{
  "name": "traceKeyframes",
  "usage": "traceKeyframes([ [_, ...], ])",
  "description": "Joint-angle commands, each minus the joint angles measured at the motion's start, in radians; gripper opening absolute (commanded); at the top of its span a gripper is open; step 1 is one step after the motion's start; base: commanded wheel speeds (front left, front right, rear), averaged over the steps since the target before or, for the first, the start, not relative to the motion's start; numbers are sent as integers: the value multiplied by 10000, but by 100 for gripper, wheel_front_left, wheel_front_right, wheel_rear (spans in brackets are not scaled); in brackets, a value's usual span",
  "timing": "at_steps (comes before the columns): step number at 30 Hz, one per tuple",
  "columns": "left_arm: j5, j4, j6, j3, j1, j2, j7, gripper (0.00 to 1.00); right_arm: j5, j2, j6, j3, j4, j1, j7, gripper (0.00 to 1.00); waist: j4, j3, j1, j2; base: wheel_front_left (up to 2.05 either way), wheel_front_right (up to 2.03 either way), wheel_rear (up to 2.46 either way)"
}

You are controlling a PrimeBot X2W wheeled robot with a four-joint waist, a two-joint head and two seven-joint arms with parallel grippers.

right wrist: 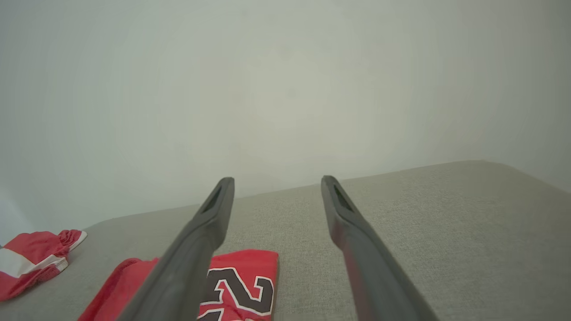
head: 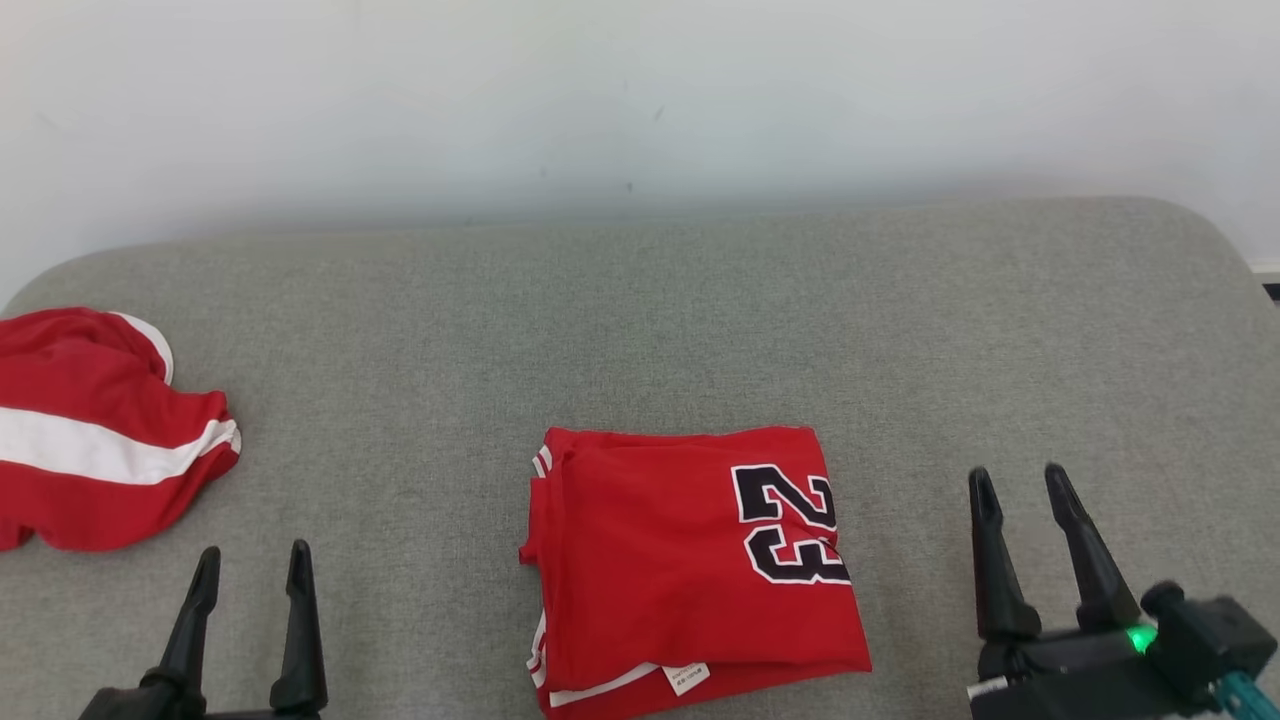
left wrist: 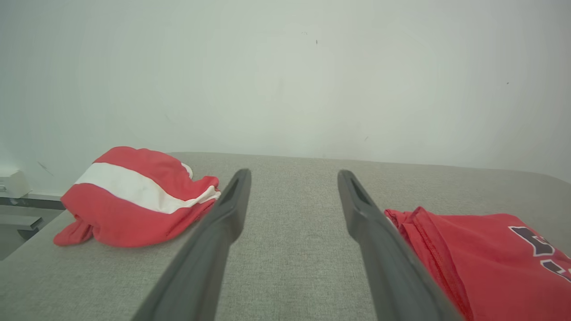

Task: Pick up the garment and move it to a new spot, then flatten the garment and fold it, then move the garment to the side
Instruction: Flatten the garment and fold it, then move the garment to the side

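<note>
Nearest the lens, the left gripper (head: 255,548) stands at the lower left of the head view with fingers pointing up the frame. Its jaws are spread wide and hold nothing. In the left wrist view, bare grey cloth shows between its two fingers (left wrist: 223,223).

The right gripper (head: 1018,473) occupies the lower right of the head view. It is likewise fully spread and empty, and a green light (head: 1138,638) glows on its body. Its fingers lean slightly toward the upper left of the frame.

The folded garment (head: 680,560) lies at the lower centre of the head view, between the two grippers and touching neither. It is a red jersey folded into a rough rectangle. The numeral 23 (head: 790,525), black with a white outline, sits on its right part and is turned sideways. A white label (head: 686,678) shows at its bottom edge, and white trim runs along its left edge. The lower edge of the frame cuts off its near side.

A crumpled garment (head: 90,440), red with a broad white stripe, lies at the middle left edge, well apart from the folded one.

Both rest on a grey fabric surface (head: 640,320) with rounded far corners. A pale wall (head: 640,90) fills the upper part of the frame behind it.
</note>
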Motion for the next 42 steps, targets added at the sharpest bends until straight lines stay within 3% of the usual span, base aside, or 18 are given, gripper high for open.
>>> traceKeyframes([
  [1, 97, -73, 44, 65, 206, -1, -4, 100, -262, 55, -25, -134, -149, 361, 2, 100, -60, -97, 0, 0, 0, 0, 0],
  [10, 467, 33, 18, 111, 494, 10, -4, 100, -1064, 232, -25, -248, -236, 1221, 2, 100, -201, -385, 0, 0, 0, 0, 0],
  [42, 463, 889, 11, 283, 625, 67, -4, 100, -1473, 157, -25, -123, 673, 1341, 1, 100, 77, -594, 0, 0, 0, 0, 0],
])
